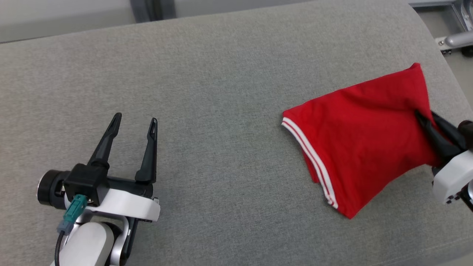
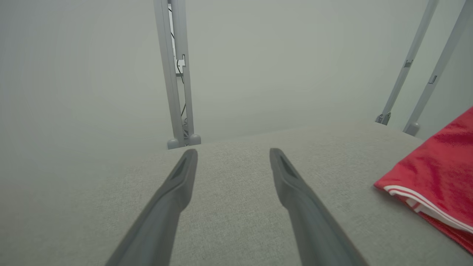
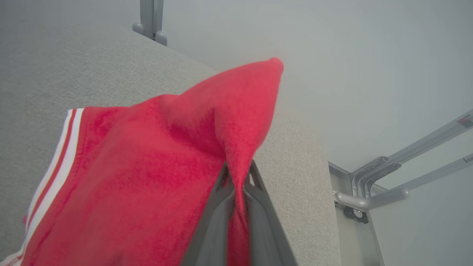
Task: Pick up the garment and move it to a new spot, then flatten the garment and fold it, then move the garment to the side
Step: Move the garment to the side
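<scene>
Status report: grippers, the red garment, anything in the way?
Right gripper shut on red garment, pinching its right edge. Left gripper open, holding nothing. Garment lies folded on grey padded surface. Nothing seen in the way.

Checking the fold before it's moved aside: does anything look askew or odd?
The red garment lies crooked: the right pincer pinches its edge, holding one corner up in a peak above the grey surface.

Grey woven-fabric tabletop (image 1: pixel 221 92), evenly lit; pale plain surround beyond. Dark grey frame post (image 1: pixel 151 9) at 11 o'clock; rounded table corner and metal bracket (image 1: pixel 456 38) at 2 o'clock.
</scene>
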You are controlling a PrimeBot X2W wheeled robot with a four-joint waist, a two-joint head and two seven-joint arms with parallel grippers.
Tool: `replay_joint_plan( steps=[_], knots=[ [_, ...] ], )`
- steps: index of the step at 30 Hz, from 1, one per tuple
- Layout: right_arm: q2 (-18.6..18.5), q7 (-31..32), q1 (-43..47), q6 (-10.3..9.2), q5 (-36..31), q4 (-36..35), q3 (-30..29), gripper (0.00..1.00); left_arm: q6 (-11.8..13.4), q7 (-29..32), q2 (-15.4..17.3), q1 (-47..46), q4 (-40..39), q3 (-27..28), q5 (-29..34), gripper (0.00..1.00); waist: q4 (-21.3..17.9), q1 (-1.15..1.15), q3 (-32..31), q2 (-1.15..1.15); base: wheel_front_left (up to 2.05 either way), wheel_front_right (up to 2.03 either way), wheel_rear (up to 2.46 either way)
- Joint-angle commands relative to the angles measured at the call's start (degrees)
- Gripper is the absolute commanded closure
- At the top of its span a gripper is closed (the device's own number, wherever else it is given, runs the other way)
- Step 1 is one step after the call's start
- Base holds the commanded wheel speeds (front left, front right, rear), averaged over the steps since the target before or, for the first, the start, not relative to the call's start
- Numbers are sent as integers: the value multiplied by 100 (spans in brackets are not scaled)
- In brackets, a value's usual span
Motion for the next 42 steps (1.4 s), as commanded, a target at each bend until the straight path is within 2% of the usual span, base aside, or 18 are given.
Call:
replay_joint_plan(
  steps=[1,5,11,17,18,19,20,29,34,39,42],
  knots=[
    [-3,-80,-114,-1,-29,38,-14,100,-16,19,58,-97,-23,19,42,0,-310,0,329,0,0,0,0],
    [157,-533,-596,-2,-98,854,-154,100,-80,169,170,-325,-165,-41,146,0,-493,0,639,0,0,0,0],
    [422,-1265,-1273,-2,-733,2086,-556,100,-149,386,316,-651,-388,-130,293,0,-636,0,1094,0,0,0,0],
    [751,-1684,-1580,-2,-1115,2823,-934,100,-166,468,402,-729,-457,-169,340,0,-721,0,1206,0,0,0,0],
    [789,-1757,-1612,-2,-1166,2907,-1005,89,-163,482,411,-737,-465,-175,340,0,-728,0,1211,0,0,0,0],
    [824,-1855,-1646,-2,-1215,2942,-1057,58,-167,488,414,-747,-466,-183,336,0,-729,0,1212,0,0,0,0],
    [882,-1904,-1659,-2,-1244,3012,-1121,0,-174,497,416,-751,-467,-189,332,0,-729,0,1208,0,0,0,0],
    [1261,-2122,-1479,-2,-1386,2918,-1754,0,-163,412,363,-717,-360,-209,258,0,-656,0,1048,0,0,0,0],
    [1733,-2113,-1141,-1,-1165,1920,-2013,0,-38,284,331,-554,-249,-118,180,0,-514,0,812,0,0,0,0],
    [2205,-2113,-748,-1,-1056,808,-1883,0,84,172,325,-430,-167,6,107,0,-250,0,545,0,0,0,0],
    [2382,-2113,-584,-1,-973,498,-1792,0,143,117,305,-385,-155,70,70,0,-107,0,434,0,0,0,0]
  ],
)
